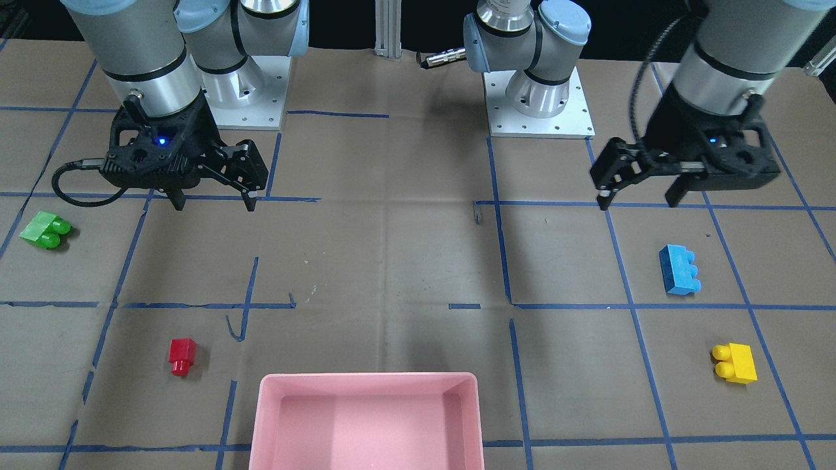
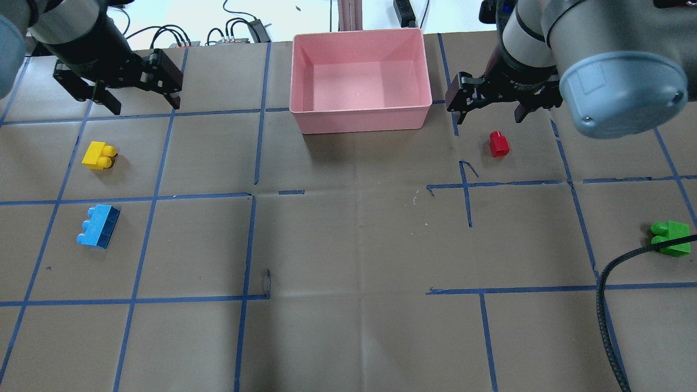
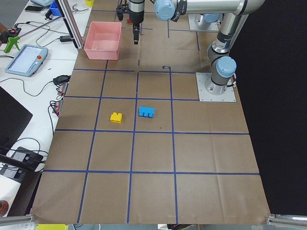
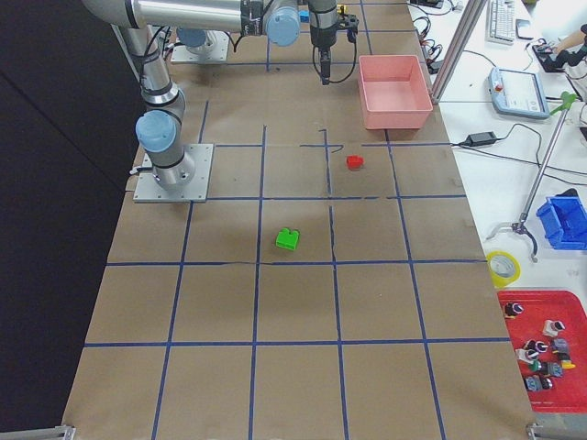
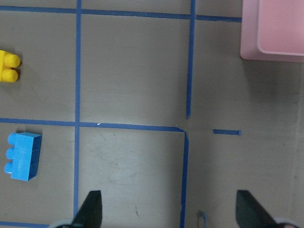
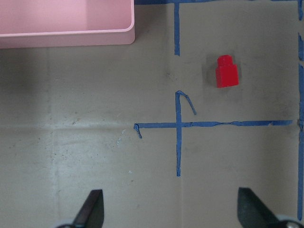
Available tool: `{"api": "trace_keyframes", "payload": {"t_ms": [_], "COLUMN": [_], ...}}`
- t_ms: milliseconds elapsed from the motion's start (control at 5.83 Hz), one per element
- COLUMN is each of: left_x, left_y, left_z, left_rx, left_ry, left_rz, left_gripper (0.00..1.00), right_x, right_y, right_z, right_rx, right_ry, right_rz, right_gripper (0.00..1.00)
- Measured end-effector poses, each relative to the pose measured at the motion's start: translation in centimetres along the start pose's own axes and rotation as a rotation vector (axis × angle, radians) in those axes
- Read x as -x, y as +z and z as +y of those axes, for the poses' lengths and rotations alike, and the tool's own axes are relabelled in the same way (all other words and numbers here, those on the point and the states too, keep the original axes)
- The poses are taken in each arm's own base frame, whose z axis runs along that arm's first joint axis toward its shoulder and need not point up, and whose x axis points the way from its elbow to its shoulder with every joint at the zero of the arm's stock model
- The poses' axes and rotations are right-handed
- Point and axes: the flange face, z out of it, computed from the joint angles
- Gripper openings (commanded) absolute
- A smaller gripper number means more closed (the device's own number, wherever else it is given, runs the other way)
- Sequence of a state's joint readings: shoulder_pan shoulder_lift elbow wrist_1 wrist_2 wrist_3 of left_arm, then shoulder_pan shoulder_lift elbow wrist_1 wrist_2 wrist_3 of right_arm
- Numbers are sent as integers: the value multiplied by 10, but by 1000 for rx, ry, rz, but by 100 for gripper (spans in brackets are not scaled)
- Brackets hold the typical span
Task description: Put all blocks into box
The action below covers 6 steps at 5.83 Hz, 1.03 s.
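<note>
Table (image 2: 348, 337): brown paper w/ blue tape grid.

Box (image 2: 359, 117): pink, upright, at far edge of table, approx centre betw. the 2 arms. All 4 blocks lie on the paper outside it.

L gripper (image 2: 144, 103): hangs above table at far-left, well left of box. Jaws spread wide, nothing betw. them. L wrist view looks down on bare paper, blue & yellow blocks off to its left, box corner at top right.

R gripper (image 2: 490, 111): hangs just right of box's near-right corner. Jaws also spread wide, gripping nothing. Not touching box or any block.

Blue block (image 2: 99, 226): biggest brick, left side, mid-depth, on its side w/ studs pointing left. Well apart from box.

Green block (image 2: 671, 237): far right side, mid-depth, on its side, studs pointing left twd centre. In overhead view a black cable crosses in front of it.

Yellow block (image 2: 98, 155): left side, farther out than blue, same tape column; studs point right. Sits farther from the robot than the L gripper.

Red block (image 2: 498, 144): smallest, right of box, near its near-right corner, well below R gripper and farther out than it. Single stud points to far side.
</note>
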<state>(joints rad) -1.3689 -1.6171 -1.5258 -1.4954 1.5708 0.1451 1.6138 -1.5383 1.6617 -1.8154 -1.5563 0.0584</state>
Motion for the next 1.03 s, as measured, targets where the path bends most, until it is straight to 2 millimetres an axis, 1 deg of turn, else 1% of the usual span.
{"api": "trace_keyframes", "payload": {"t_ms": [171,343,514,686,857,1029], "left_x": [65,134,194,232,247,252], "left_y": [5,12,22,34,48,67], "left_z": [-1,6,22,37,45,47], "left_rx": [11,28,48,66,84,99], "left_ry": [14,28,44,76,103,110], "left_rz": [-7,-9,-1,11,26,42], "left_gripper": [100,100,100,100,100,99], "right_x": [0,0,-2,-12,-51,-115], "right_y": [2,4,8,10,11,9], "right_z": [-1,-2,-4,-7,-14,-22], "right_rx": [2,7,13,17,21,24], "right_ry": [-3,-10,-11,-15,-26,-34], "right_rz": [2,3,5,11,20,25], "right_gripper": [100,100,100,100,100,99]}}
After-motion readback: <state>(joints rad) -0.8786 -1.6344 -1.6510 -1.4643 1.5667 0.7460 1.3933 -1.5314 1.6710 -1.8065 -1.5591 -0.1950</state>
